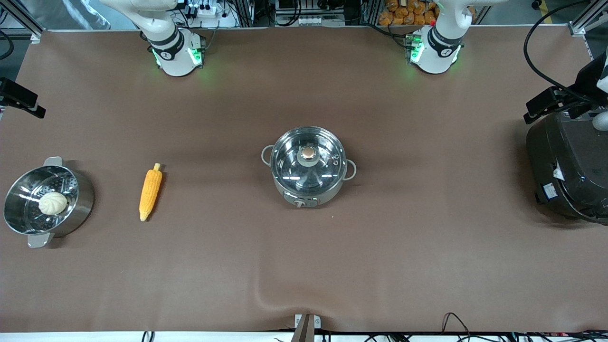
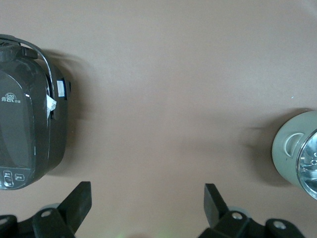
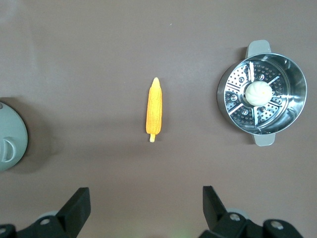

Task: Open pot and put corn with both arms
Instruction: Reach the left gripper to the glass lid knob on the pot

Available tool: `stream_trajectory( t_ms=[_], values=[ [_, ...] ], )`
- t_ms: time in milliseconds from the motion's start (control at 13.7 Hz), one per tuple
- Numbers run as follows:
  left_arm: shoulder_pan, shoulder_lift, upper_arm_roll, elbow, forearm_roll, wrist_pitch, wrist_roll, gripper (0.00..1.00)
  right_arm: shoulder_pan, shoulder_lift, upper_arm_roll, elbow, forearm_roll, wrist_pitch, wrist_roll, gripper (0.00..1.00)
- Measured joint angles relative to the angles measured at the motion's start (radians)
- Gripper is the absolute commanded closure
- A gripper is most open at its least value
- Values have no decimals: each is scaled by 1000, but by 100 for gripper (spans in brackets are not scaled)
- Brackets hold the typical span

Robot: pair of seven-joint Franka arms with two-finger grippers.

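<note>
The steel electric pot stands mid-table with its glass lid on and its knob facing the front camera. Its edge also shows in the left wrist view and in the right wrist view. The corn lies on the table toward the right arm's end, beside the steamer pot, and shows in the right wrist view. My left gripper is open and empty, high over bare table between the pot and the rice cooker. My right gripper is open and empty, high over the table near the corn. Both grippers show in the front view.
A steel steamer pot holding a white bun stands at the right arm's end. A big black rice cooker stands at the left arm's end. The brown table cover has a wrinkle near the front edge.
</note>
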Motion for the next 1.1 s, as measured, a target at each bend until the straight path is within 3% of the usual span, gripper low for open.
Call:
stream_trajectory(
  t_ms=[293,512,659,1098],
  values=[
    [-7,2,-9,-2,0,0,2,0,1,0,2,0,2,0,0,0],
    [-77,46,-46,6,-43,12,-27,0,3,0,3,0,3,-1,0,0],
    [-166,111,-59,29,-91,65,-150,0,5,0,3,0,3,-14,0,0],
    [-515,347,-62,58,-70,340,-667,0,7,0,3,0,1,-71,0,0]
  ],
)
